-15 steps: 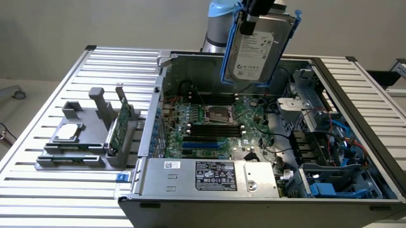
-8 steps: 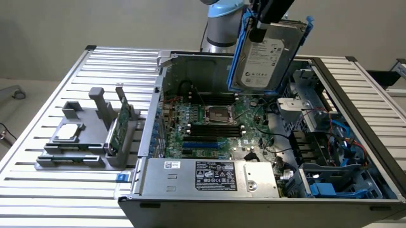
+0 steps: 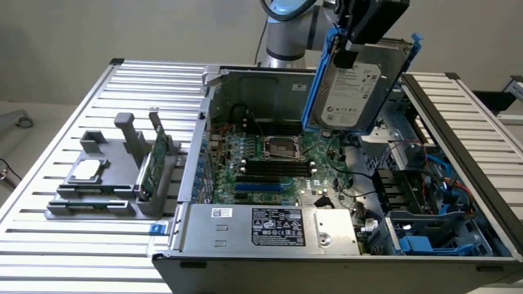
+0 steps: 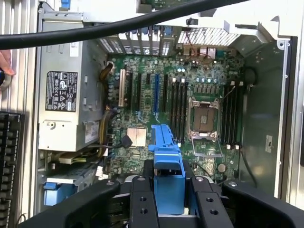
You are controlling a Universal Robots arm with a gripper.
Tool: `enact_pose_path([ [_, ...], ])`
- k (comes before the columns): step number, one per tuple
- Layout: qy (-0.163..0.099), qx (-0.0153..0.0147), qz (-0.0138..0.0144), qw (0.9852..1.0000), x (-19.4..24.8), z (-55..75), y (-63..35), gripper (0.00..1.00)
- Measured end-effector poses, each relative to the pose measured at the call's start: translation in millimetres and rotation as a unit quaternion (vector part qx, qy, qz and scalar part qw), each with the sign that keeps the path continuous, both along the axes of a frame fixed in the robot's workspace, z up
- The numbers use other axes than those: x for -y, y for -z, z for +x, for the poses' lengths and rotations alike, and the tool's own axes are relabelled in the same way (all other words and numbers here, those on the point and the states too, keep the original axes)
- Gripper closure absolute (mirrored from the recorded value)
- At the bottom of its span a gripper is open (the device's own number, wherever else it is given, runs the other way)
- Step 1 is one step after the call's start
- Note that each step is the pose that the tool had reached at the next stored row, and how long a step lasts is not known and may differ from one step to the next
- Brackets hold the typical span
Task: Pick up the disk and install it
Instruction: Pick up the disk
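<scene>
The disk (image 3: 353, 92), a silver-grey hard drive with a white label in a bright blue carrier frame, hangs upright above the open computer case (image 3: 204, 165), over the motherboard's far right part in the exterior view. My gripper (image 3: 364, 33) grips it from above, shut on its upper edge. In the wrist view the blue carrier's edge (image 4: 167, 166) sits clamped between the two black fingers (image 4: 141, 202) of the gripper (image 4: 168, 199), with the motherboard (image 4: 142, 95) far below.
A power supply (image 3: 270, 228) lies along the case's front. Blue drive bays (image 3: 429, 236) and cables fill the exterior view's right of the case. A grey fixture (image 3: 106, 177) on the slatted table holds a small silver chip and a green card. A black cable (image 4: 118, 26) crosses the wrist view.
</scene>
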State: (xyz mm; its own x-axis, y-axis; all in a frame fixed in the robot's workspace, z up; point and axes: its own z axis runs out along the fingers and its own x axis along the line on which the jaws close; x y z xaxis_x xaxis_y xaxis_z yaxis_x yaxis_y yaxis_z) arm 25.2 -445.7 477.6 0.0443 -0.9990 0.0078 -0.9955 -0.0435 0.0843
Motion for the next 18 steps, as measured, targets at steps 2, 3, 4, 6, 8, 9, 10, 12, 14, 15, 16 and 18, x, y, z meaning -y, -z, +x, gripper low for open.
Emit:
enact_pose_path([
  [2, 0.000, 0.0000, 0.0000, 1.0000, 7.4, 3.1, 0.5, 0.67],
  [3, 0.000, 0.0000, 0.0000, 1.0000, 11.0, 4.7, 0.8, 0.67],
  [4, 0.000, 0.0000, 0.0000, 1.0000, 14.6, 6.2, 1.0, 0.67],
  [6, 0.000, 0.0000, 0.0000, 1.0000, 22.2, 9.5, 1.4, 0.67],
  [8, 0.000, 0.0000, 0.0000, 1.0000, 29.3, 12.7, 1.9, 0.67],
  [9, 0.000, 0.0000, 0.0001, 1.0000, 32.9, 14.3, 2.2, 0.67],
  [10, 0.000, 0.0000, 0.0000, 1.0000, 36.4, 15.9, 2.4, 0.67],
  [12, 0.000, 0.0000, 0.0000, 1.0000, 43.6, 19.0, 2.8, 0.67],
  [14, 0.000, 0.0000, 0.0000, 1.0000, 50.9, 22.3, 3.3, 0.67],
  [15, 0.000, 0.0000, 0.0000, 1.0000, 54.6, 24.0, 3.6, 0.67],
  [16, 0.000, 0.0000, 0.0000, 1.0000, 58.1, 25.6, 3.8, 0.67],
  [18, 0.000, 0.0000, 0.0000, 1.0000, 65.3, 28.8, 4.3, 0.67],
])
